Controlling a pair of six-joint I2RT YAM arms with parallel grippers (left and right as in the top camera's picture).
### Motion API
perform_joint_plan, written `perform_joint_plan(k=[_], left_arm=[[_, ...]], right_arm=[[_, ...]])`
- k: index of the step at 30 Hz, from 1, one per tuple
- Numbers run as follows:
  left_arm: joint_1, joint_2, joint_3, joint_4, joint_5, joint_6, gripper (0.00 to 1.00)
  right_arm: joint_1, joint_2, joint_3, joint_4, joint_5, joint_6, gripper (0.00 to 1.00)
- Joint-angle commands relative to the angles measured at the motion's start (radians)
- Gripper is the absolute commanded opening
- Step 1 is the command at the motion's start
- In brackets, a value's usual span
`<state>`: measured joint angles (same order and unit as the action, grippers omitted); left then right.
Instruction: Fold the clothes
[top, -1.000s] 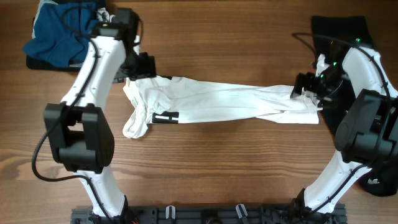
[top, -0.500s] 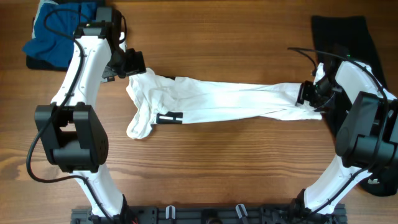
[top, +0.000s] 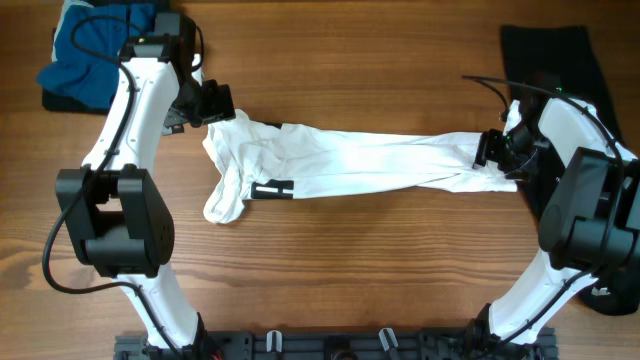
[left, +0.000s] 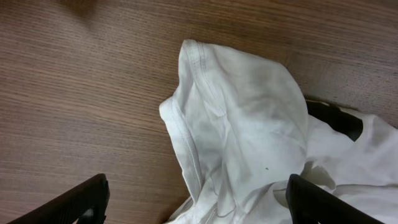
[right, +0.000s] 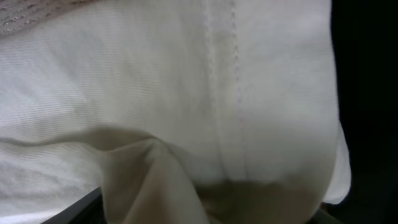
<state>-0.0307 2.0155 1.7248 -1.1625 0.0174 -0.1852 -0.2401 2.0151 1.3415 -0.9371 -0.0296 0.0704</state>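
Overhead view: a white shirt (top: 370, 160) lies stretched in a long, bunched band across the middle of the wooden table (top: 350, 290), running from the left gripper (top: 222, 103) to the right gripper (top: 492, 150). The shirt's left end is wider and crumpled, with a rounded lobe toward the near edge and a short black printed bar (top: 272, 189) beside it. The right end narrows to a gathered edge at the right gripper. A blue garment (top: 85, 50) lies heaped at the far left corner, apart from the shirt, and a black garment (top: 555, 50) lies at the far right, partly behind the right arm. Left wrist view: the two fingers (left: 78, 200) stand wide apart with nothing clamped between them. A hemmed fold of the shirt lies on the wood ahead of and between them, with a black strip showing at its right. Right wrist view: white cloth with a stitched seam fills the frame and bulges between the dark finger edges at the bottom. Whether this gripper pinches the cloth or merely rests over it cannot be told.
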Motion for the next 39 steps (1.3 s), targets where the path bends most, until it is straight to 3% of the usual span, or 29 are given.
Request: perform_joint_plan(k=[1, 5, 18, 34, 37, 39], left_arm=[[0.0, -0.018, -0.005, -0.005, 0.013, -0.01, 0.91], [0.0, -0.018, -0.005, -0.02, 0.016, -0.01, 0.91], [0.0, -0.018, -0.005, -0.031, 0.016, -0.01, 0.91], [0.0, -0.018, -0.005, -0.032, 0.016, -0.01, 0.91], [0.0, -0.018, -0.005, -0.032, 0.016, -0.01, 0.91], [0.0, -0.018, -0.005, -0.032, 0.016, -0.01, 0.91]], right_arm=[[0.014, -0.073, -0.015, -0.003, -0.024, -0.003, 0.72], [0.011, -0.142, -0.015, 0.004, -0.017, -0.004, 0.78], [0.01, -0.131, -0.029, 0.077, 0.052, -0.019, 0.88], [0.01, 0.045, -0.047, 0.155, 0.035, -0.018, 0.87], [0.01, 0.069, -0.072, 0.179, -0.011, -0.018, 0.81], [0.01, 0.073, -0.098, 0.195, -0.1, -0.018, 0.62]])
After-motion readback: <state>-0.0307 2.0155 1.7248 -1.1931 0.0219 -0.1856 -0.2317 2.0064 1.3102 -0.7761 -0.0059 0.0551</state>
